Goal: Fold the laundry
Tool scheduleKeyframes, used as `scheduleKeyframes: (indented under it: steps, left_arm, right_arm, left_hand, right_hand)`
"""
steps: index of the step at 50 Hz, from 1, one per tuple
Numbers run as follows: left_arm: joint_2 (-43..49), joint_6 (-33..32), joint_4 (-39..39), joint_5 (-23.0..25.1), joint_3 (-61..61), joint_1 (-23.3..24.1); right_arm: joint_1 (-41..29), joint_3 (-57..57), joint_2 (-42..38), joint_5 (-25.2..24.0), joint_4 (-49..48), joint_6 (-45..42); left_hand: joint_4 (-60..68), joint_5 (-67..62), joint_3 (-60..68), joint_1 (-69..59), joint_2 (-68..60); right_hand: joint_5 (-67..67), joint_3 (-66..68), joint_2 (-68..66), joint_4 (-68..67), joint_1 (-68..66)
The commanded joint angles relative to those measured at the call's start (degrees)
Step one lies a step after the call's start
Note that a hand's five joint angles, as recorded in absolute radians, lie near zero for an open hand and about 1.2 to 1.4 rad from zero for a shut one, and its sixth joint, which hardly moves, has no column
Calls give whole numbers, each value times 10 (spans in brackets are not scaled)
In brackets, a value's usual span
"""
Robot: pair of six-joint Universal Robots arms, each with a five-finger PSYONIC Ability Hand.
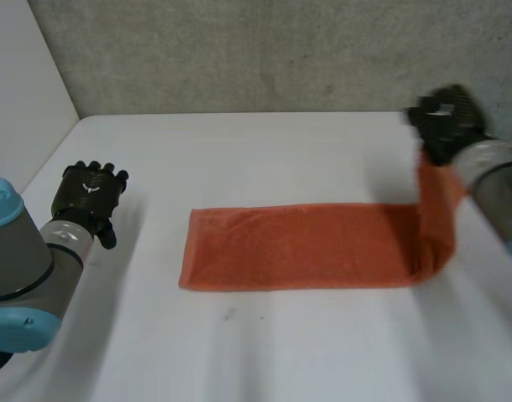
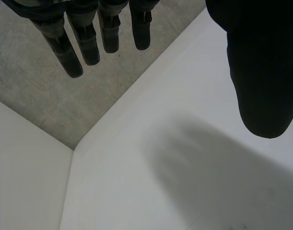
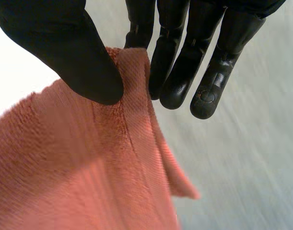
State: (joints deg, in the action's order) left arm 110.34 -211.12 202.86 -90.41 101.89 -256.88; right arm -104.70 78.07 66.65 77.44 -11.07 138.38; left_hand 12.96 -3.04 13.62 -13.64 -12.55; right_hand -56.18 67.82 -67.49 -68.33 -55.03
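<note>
An orange towel (image 1: 306, 247) lies as a long strip across the middle of the white table (image 1: 264, 151). Its right end is lifted off the table and hangs from my right hand (image 1: 447, 121). In the right wrist view the thumb (image 3: 84, 67) and fingers (image 3: 177, 72) pinch the edge of the towel (image 3: 88, 163), which drapes down below the palm. My left hand (image 1: 90, 191) hovers over the table's left side, well apart from the towel. Its fingers (image 2: 84, 43) are straight with nothing between them and the thumb (image 2: 263, 81).
A grey concrete wall (image 1: 264, 50) rises behind the table's back edge. A white panel (image 1: 25, 84) stands along the table's left side, meeting the wall at the far left corner (image 2: 73, 148).
</note>
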Motion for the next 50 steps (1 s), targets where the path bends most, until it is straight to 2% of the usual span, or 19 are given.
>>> scheduleKeyframes:
  steps: [1, 4, 10, 11, 12, 15, 16, 17, 21, 23, 25, 27, 31, 36, 39, 43, 46, 48, 50]
  left_arm:
    - [-4, 0, 0, 1, 2, 0]
    - [-4, 0, 0, 1, 2, -1]
    - [-4, 0, 0, 1, 3, -3]
    - [-4, 0, 0, 1, 3, -2]
    - [-4, 0, 0, 1, 4, -2]
    - [-4, 0, 0, 1, 4, -2]
    - [-4, 0, 0, 1, 5, -2]
    - [-5, 0, 0, 1, 5, -1]
    - [-5, 0, 0, 1, 6, 1]
    - [-5, 0, 0, 1, 9, 2]
    - [-5, 0, 0, 1, 9, 3]
    - [-5, 0, 0, 1, 10, 3]
    - [-5, 0, 0, 1, 12, 5]
    - [-5, 0, 1, 1, 13, 9]
    - [-5, -1, 0, 1, 13, 10]
    - [-4, 0, 1, 1, 14, 14]
    - [-4, 0, 1, 1, 14, 18]
    - [-4, 0, 1, 1, 14, 19]
    - [-4, 0, 0, 1, 15, 20]
  right_arm:
    - [-187, -53, -48, -34, -2, -2]
    - [-259, -87, -112, -37, 1, -4]
    - [-324, -116, -207, -25, 18, -27]
    - [-328, -117, -217, -22, 22, -35]
    - [-330, -120, -230, -16, 31, -49]
    - [-328, -125, -234, 11, 37, -64]
    - [-325, -129, -231, 39, 37, -63]
    - [-325, -129, -231, 39, 37, -63]
    - [-320, -126, -189, 109, 40, -18]
    - [-293, -100, -126, 139, 46, 63]
    - [-264, -73, -101, 140, 55, 106]
    - [-224, -30, -73, 127, 70, 159]
    - [-175, 35, -44, 94, 96, 203]
    - [-120, 105, -33, 68, 99, 205]
    - [-67, 151, -29, 49, 80, 205]
    - [-33, 182, -31, 23, 48, 205]
    - [-23, 197, -32, 6, 34, 205]
    - [-14, 205, -34, -5, 24, 204]
    - [-12, 207, -35, -8, 22, 204]
  left_hand:
    - [-17, 18, -24, 24, 13]
    - [-17, 18, -24, 24, 13]
    - [-17, 18, -24, 24, 13]
    - [-17, 18, -24, 24, 13]
    - [-17, 18, -24, 24, 13]
    - [-17, 18, -24, 24, 13]
    - [-17, 18, -24, 24, 13]
    - [-17, 18, -24, 24, 13]
    - [-17, 18, -24, 24, 13]
    - [-17, 18, -24, 24, 13]
    - [-17, 18, -24, 24, 13]
    - [-17, 18, -24, 24, 13]
    - [-17, 18, -24, 24, 13]
    - [-17, 18, -24, 24, 13]
    - [-17, 18, -24, 24, 13]
    - [-17, 18, -24, 24, 13]
    - [-17, 18, -24, 24, 13]
    - [-17, 18, -24, 24, 13]
    - [-17, 18, -24, 24, 13]
  right_hand:
    - [-138, 122, -125, -117, -250]
    - [-138, 122, -125, -117, -250]
    - [-138, 122, -125, -117, -250]
    - [-36, 19, -22, -14, -147]
    - [229, -245, 242, 250, 117]
    - [493, -509, 506, 514, 381]
    - [562, -578, 575, 583, 450]
    - [562, -578, 575, 583, 450]
    - [562, -578, 575, 583, 450]
    - [562, -578, 575, 583, 450]
    - [562, -578, 575, 583, 450]
    - [562, -578, 575, 583, 450]
    - [562, -578, 575, 583, 450]
    - [559, -576, 572, 581, 448]
    - [442, -458, 455, 463, 330]
    - [311, -327, 324, 332, 199]
    - [250, -266, 263, 272, 139]
    - [151, -167, 164, 172, 39]
    - [132, -148, 145, 154, 21]
